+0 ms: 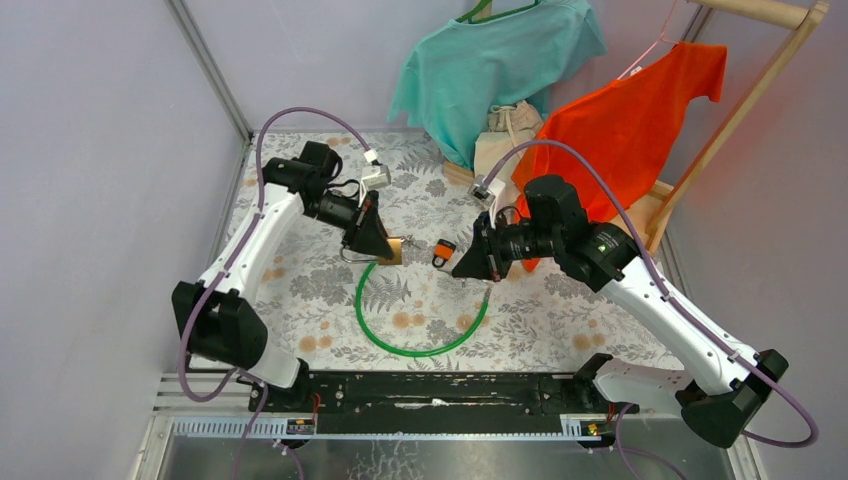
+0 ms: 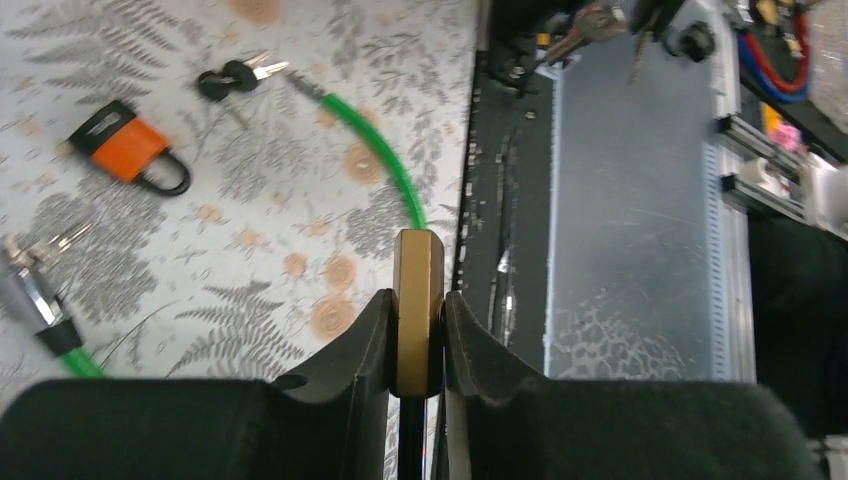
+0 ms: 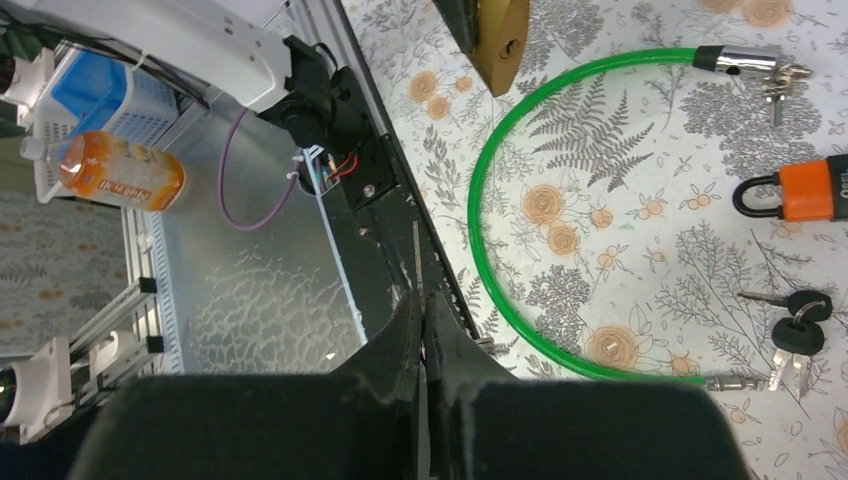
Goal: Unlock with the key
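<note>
My left gripper [image 1: 385, 245] is shut on a brass padlock [image 1: 394, 249] and holds it above the cloth; in the left wrist view the padlock [image 2: 418, 290] stands edge-on between the fingers [image 2: 345, 360]. My right gripper [image 1: 465, 268] is shut on a key whose thin blade [image 3: 417, 262] sticks out edge-on between the fingers. The padlock's keyhole end [image 3: 500, 45] shows at the top of the right wrist view, apart from the blade. The two grippers face each other with a gap between them.
A green cable lock [image 1: 420, 340] loops on the floral cloth, with keys at its end [image 3: 765, 68]. An orange padlock [image 1: 443, 252] and black-headed keys [image 3: 795, 322] lie near it. Teal [image 1: 500, 60] and orange [image 1: 630, 110] shirts hang behind. A black rail [image 1: 440, 392] runs along the front.
</note>
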You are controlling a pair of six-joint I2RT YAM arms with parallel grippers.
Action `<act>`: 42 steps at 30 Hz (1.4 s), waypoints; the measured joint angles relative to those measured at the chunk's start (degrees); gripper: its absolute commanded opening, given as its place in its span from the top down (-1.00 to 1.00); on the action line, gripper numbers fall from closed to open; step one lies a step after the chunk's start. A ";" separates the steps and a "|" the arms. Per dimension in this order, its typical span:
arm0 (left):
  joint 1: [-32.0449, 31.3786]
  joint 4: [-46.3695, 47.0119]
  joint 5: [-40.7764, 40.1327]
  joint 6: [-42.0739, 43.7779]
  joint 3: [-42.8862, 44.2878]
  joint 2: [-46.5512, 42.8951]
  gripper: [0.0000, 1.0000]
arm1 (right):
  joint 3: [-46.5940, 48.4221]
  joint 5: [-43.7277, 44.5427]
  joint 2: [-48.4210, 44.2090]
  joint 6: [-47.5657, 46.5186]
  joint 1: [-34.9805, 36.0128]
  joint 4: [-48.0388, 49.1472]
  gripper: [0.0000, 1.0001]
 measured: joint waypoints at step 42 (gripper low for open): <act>-12.17 -10.36 9.53 12.92 2.45 -2.21 1.00 | 6.69 -1.99 6.01 -8.90 7.15 -4.55 1.00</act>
